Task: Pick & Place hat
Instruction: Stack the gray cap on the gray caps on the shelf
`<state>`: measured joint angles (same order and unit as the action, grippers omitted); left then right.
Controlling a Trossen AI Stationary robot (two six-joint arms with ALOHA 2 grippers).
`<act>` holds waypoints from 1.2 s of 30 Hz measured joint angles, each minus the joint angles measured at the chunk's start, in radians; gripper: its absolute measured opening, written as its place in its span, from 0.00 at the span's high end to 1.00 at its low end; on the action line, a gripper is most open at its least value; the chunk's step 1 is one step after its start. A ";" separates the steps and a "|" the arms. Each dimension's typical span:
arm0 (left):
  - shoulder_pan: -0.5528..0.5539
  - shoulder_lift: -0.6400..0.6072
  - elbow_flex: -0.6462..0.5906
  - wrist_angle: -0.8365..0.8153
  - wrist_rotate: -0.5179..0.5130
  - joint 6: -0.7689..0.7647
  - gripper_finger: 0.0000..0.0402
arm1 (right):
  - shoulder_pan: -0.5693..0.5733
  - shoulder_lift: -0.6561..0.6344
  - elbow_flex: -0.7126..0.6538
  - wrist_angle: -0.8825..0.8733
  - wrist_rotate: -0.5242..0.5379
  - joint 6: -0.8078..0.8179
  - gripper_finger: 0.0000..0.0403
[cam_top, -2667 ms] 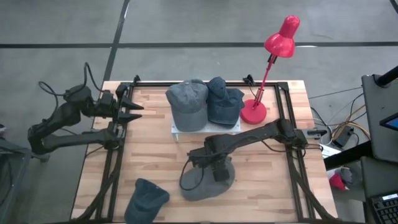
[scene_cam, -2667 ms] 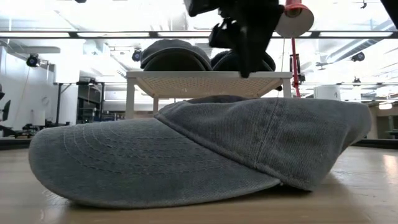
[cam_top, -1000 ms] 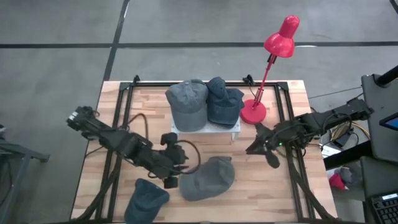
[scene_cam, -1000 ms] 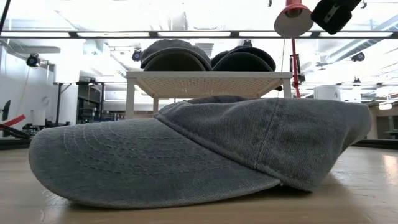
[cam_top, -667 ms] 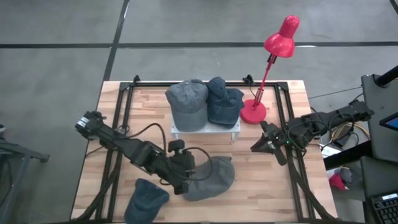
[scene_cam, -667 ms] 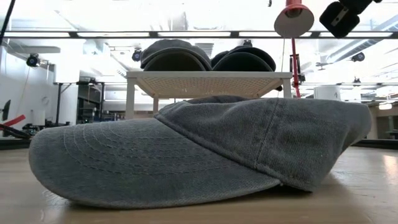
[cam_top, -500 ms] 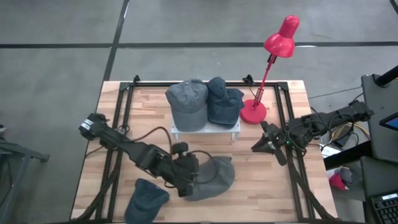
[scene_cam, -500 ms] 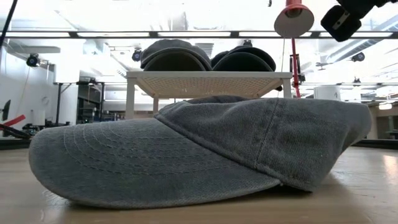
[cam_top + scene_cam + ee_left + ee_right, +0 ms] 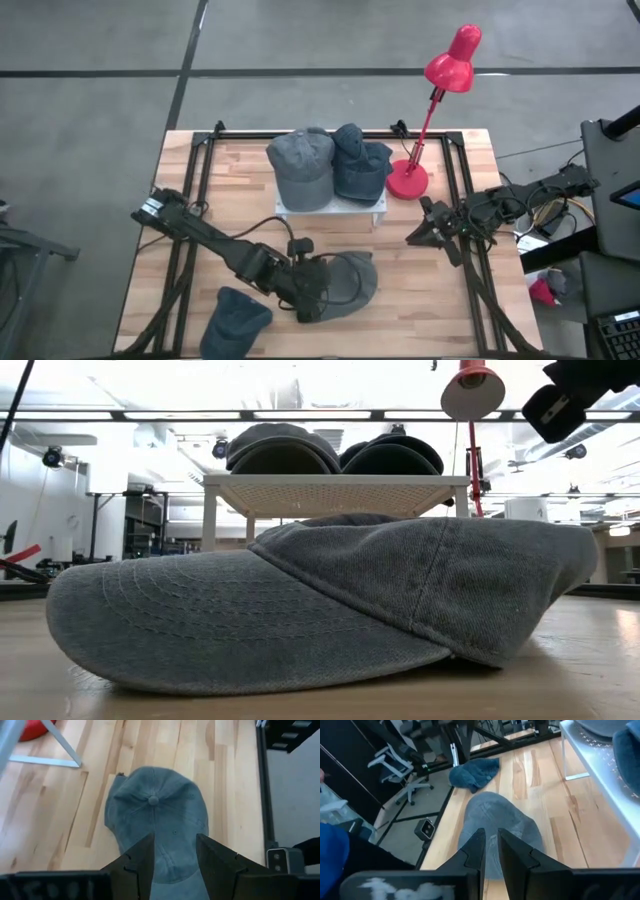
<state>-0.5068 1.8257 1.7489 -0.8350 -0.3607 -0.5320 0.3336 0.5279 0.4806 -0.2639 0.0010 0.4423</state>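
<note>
While lying flat, grey cap (image 9: 340,285) points its brim toward the table's front-left.

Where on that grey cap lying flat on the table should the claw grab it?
Probably the brim's edge. The grey cap lies flat, crown up; the left gripper, fingers open, is already over the brim, which is thin enough to pinch from above. The right gripper waits aside.

Two dark, near-black arms are seen, built of slim tubular links with bulkier joint housings. A black cable is looped along the left arm (image 9: 215,245). Left gripper (image 9: 174,851) fingers are dark, angular and wedge-shaped; right gripper (image 9: 490,851) fingers are alike.
</note>
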 joint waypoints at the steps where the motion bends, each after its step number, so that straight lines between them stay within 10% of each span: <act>1: 0.001 0.010 0.000 0.000 0.000 -0.001 0.64 | 0.000 -0.011 -0.009 0.008 0.000 0.006 0.88; 36: 0.091 0.042 -0.154 0.085 0.057 -0.284 0.64 | 0.000 -0.042 -0.031 0.012 0.000 0.026 0.88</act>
<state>-0.4160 1.8679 1.5946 -0.7497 -0.3036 -0.8156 0.3336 0.4854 0.4500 -0.2520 0.0013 0.4686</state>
